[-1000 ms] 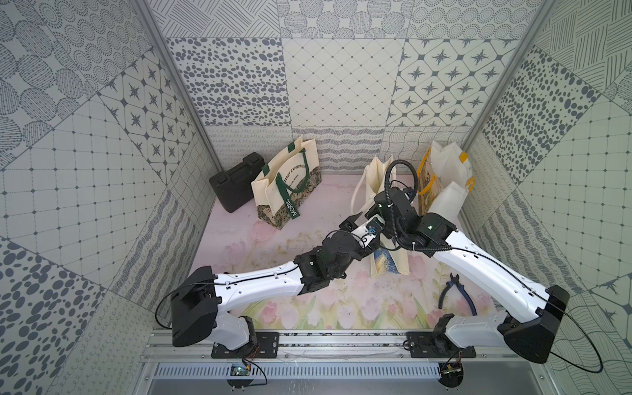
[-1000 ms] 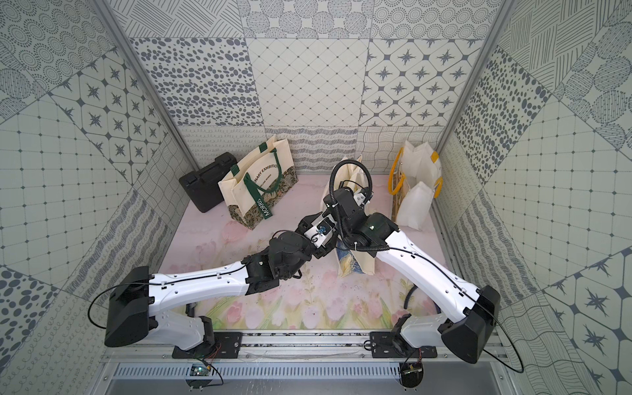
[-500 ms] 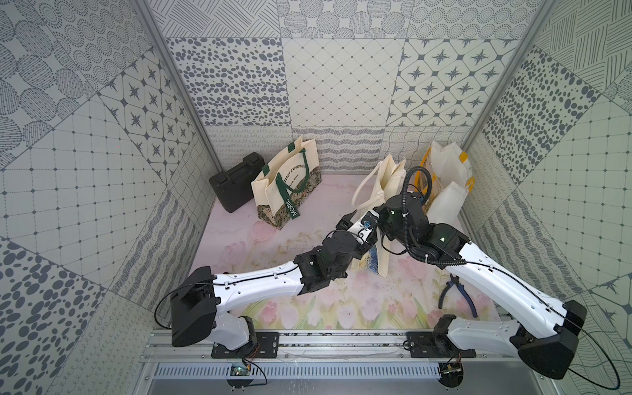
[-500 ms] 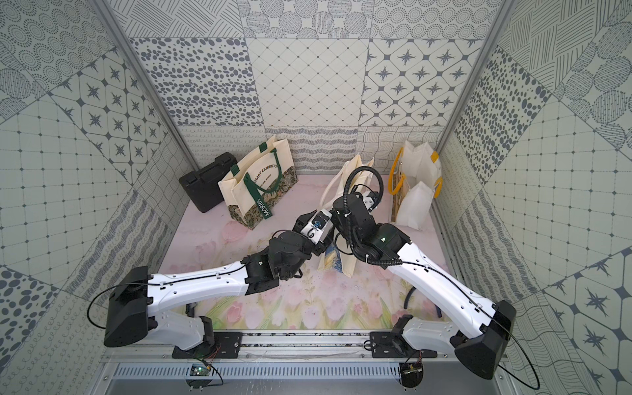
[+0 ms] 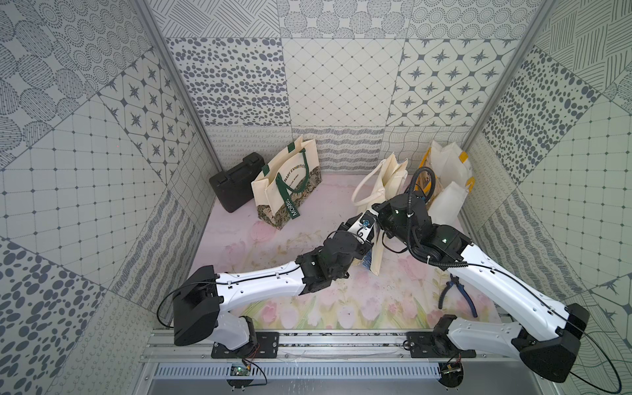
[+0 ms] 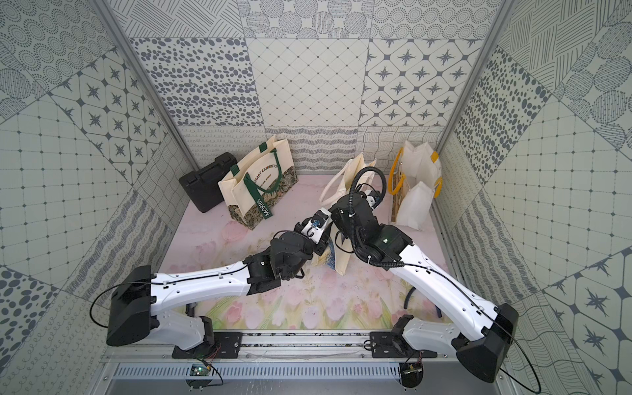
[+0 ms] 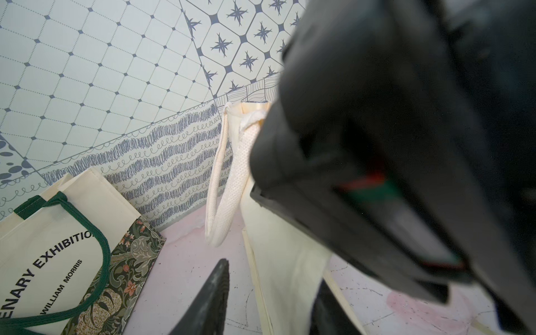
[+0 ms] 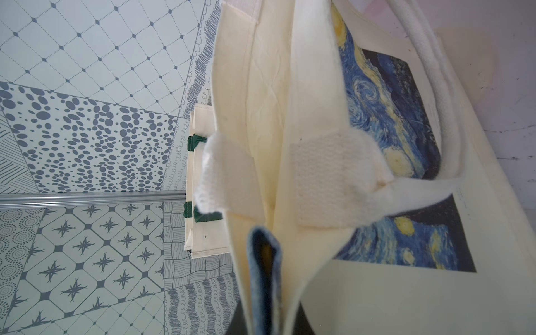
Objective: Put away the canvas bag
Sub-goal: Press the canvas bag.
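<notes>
the canvas bag (image 5: pixel 393 171) stands on its bottom edge on the floral worktop (image 5: pixel 273 301), between the two arms, with a starry blue print (image 8: pixel 385 121) on one face. the right gripper (image 8: pixel 271 322) is closed on the bag's rim, and its wrist view looks into the open mouth: cream lining and white fastening patches (image 8: pixel 333 182) are what shows inside. the left gripper (image 7: pixel 272 272) stands partly open astride the bag's side wall, one finger (image 7: pixel 214 293) clear of the cloth; the other is blurred behind the panel, so it may or may not be touching. a cream handle loop (image 7: pixel 223 203) hangs just beyond that free finger. farther beyond the left gripper, toward the back wall, stands a green-handled tote (image 5: pixel 287 184) with a black case (image 5: pixel 236 186) close beside it; what the tote holds is hidden. beyond the right gripper a yellow-handled white bag (image 5: pixel 448 181) sits in the corner, its contents also out of sight. blue-handled pliers (image 5: pixel 458 297) lie on the worktop well behind the right gripper. a second ago the right arm's wrist covered the bag's top; now it sits higher and the bag's mouth and handle loop show past it, while the tote, case, corner bag and pliers lie as before.
</notes>
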